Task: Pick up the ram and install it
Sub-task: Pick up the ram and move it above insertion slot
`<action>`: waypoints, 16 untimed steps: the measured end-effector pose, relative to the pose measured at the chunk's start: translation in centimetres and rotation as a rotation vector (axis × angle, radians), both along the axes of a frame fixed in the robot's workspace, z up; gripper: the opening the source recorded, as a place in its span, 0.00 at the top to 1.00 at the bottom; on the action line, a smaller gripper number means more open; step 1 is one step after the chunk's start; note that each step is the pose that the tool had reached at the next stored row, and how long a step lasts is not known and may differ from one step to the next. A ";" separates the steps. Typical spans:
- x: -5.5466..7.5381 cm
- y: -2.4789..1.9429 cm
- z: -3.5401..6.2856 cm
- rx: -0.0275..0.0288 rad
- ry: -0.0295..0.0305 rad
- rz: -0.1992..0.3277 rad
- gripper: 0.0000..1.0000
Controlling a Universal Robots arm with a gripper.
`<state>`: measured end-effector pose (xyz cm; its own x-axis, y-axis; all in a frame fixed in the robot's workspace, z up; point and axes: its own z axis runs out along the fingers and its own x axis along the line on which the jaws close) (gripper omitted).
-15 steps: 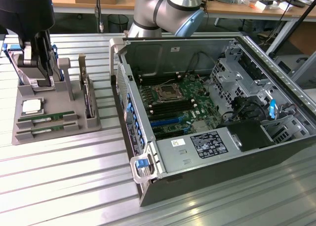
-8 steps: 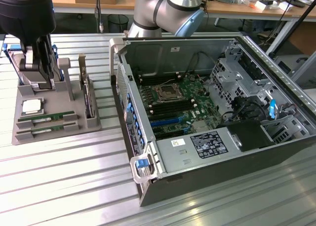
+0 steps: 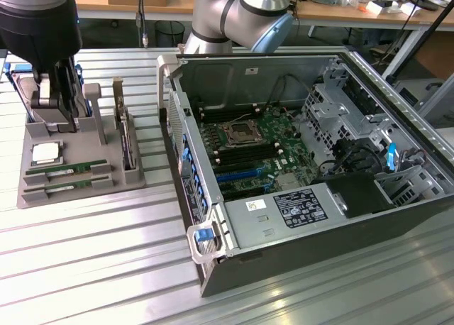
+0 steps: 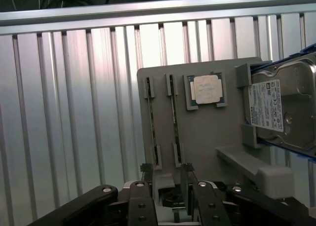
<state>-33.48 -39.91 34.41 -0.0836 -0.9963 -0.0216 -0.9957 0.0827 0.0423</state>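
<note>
While on edge in its holder (image 3: 92,152), ram (image 3: 67,168) lengthwise across the exterior view; tool (image 4: 165,170) released.

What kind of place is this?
Probably a robotics lab or workshop: a robot arm, an opened computer case on a ribbed metal table, and a gray tray holding computer parts.

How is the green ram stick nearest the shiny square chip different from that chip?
The ram is long and thin; the chip is square. The ram is green; the chip is silver. The ram sits on its edge in a narrow slot; the chip lies flat in a square pocket. Both rest on the gray holder.
</note>
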 end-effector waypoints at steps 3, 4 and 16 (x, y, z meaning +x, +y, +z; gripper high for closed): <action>0.0 0.00 -0.33 0.0003 0.0000 0.000 0.64; 0.0 0.00 -0.42 0.0004 0.0000 0.000 0.64; 0.0 -0.01 -1.49 0.0017 0.0000 0.000 0.64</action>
<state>-33.48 -39.92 32.93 -0.0836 -0.9962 -0.0233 -0.9957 0.0826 0.0424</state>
